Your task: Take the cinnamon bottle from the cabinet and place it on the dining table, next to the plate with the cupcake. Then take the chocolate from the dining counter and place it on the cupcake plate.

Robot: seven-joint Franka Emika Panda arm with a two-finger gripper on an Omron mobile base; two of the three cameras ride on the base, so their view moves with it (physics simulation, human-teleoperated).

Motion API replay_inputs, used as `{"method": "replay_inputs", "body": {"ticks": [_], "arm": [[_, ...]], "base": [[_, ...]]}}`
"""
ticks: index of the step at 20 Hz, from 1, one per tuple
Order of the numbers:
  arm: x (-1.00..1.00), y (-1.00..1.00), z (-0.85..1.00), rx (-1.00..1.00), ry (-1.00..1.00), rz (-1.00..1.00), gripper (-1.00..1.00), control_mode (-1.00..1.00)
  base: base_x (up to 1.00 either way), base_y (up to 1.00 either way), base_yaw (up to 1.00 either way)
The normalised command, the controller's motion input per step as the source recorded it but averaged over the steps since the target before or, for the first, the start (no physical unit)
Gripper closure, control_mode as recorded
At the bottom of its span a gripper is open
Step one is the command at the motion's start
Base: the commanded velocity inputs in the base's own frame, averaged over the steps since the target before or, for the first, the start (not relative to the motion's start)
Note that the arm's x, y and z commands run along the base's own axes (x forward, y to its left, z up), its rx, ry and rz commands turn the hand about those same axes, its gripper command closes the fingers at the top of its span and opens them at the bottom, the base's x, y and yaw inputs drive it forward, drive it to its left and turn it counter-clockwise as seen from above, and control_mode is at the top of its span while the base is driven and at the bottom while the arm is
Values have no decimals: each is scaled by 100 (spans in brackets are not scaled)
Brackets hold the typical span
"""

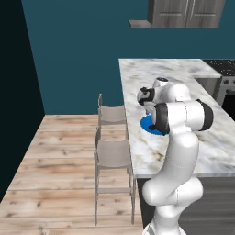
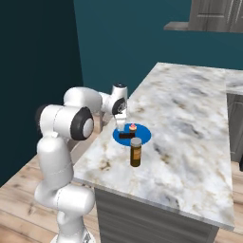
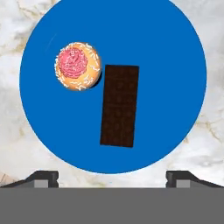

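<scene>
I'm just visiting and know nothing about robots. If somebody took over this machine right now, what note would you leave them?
End effector: open, holding nothing, above the plate.
Chocolate: lying flat on the blue plate, right beside the cupcake.
Cinnamon bottle: standing upright on the dining table, just off the plate's edge.
Done: both things appear to be placed, the bottle next to the plate and the chocolate on it.
Left: probably only lifting the arm clear without knocking the bottle.
</scene>
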Motion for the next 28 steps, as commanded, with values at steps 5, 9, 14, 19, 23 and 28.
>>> {"method": "replay_inputs", "body": {"ticks": [5, 9, 14, 19, 23, 28], "arm": [[-33, 53, 100, -3, 0, -2, -100, -100], [-58, 80, 79, -10, 0, 0, -100, -100], [-78, 100, 51, -21, -2, 6, -100, -100], [-98, 91, 25, -24, -15, 16, -100, -100], [-100, 43, 7, -15, -17, 30, -100, -100], [-90, 1, 0, -3, -10, 32, -100, -100]], "base": [[0, 0, 0], [0, 0, 0], [0, 0, 0], [0, 0, 0], [0, 0, 0], [0, 0, 0]]}}
